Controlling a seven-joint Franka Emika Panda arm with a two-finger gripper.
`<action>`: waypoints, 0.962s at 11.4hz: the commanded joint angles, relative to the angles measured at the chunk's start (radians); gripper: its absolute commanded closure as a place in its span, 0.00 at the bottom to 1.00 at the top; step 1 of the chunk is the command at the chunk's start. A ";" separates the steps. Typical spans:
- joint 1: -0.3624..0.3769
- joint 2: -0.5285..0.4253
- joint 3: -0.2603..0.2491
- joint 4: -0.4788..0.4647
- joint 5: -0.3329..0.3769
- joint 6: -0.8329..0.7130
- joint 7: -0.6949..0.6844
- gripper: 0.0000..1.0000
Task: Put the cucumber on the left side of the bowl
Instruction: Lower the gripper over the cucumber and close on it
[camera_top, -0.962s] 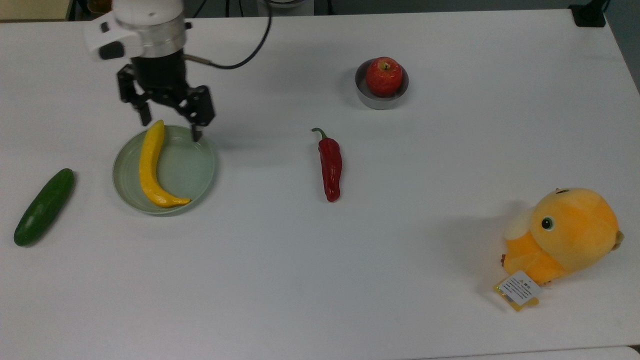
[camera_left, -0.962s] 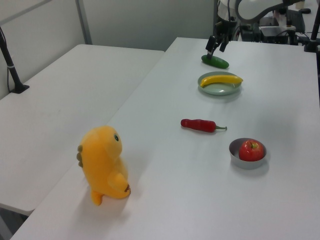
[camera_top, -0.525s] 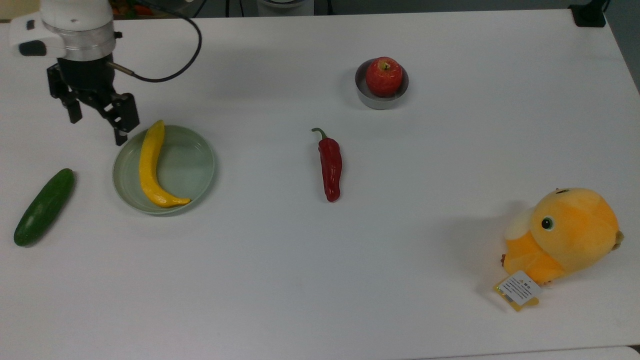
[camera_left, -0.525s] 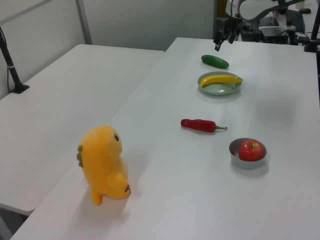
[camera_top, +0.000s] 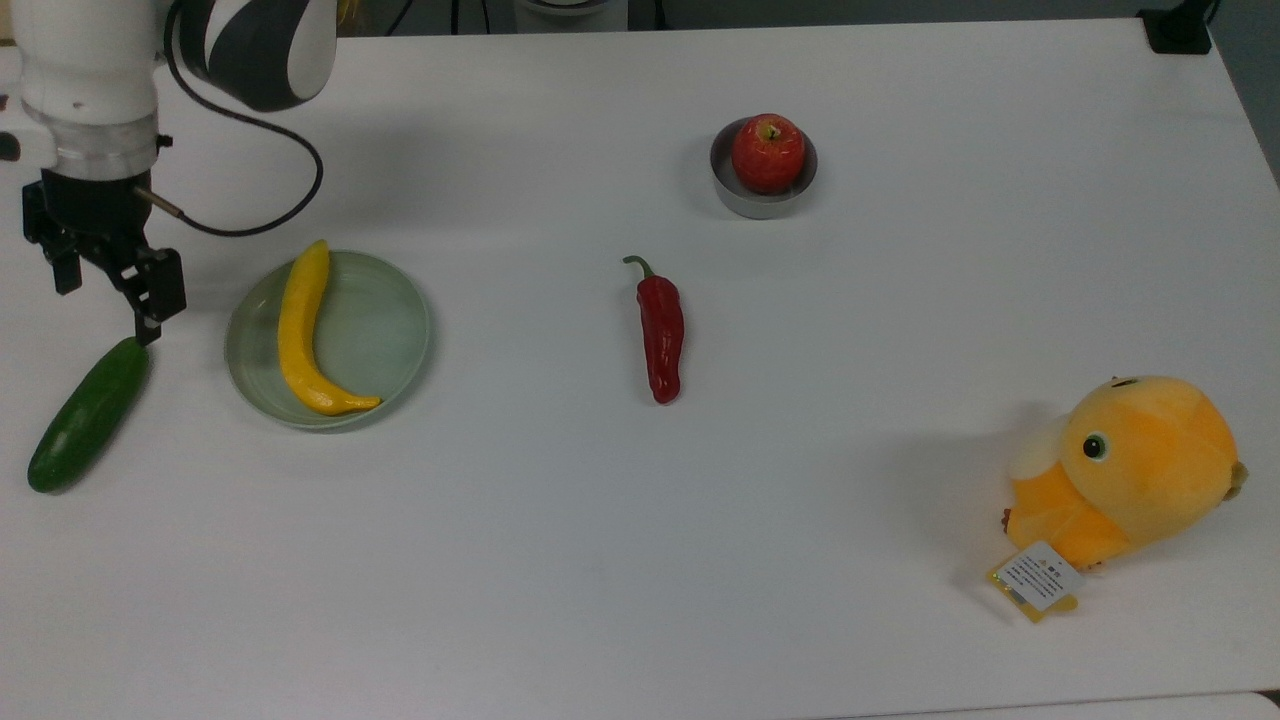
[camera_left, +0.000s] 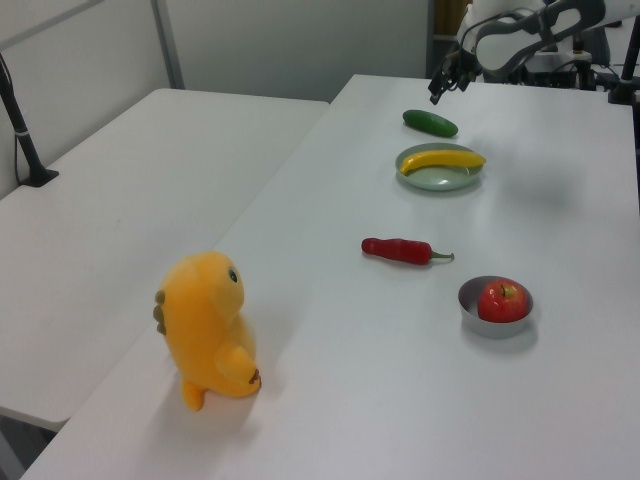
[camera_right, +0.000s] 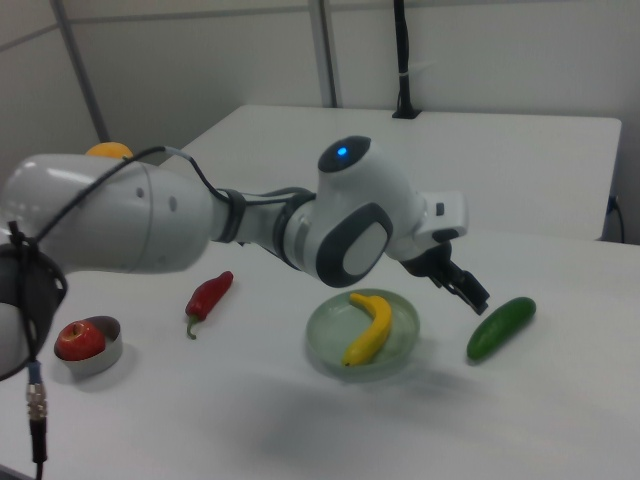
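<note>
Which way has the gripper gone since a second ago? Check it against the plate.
Yes. In the top view the gripper has moved to the top view's left, off the pale green plate and over beside the cucumber's upper end.

The tool (camera_right: 470, 293) hangs near the cucumber (camera_right: 501, 327).

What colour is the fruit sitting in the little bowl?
Red: an apple in the grey bowl, clearest in the top view.
</note>
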 joint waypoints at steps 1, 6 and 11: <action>-0.001 0.138 -0.011 0.130 0.002 0.022 0.002 0.00; 0.001 0.229 -0.046 0.166 0.002 0.110 0.002 0.00; 0.001 0.249 -0.047 0.161 0.000 0.110 -0.009 0.26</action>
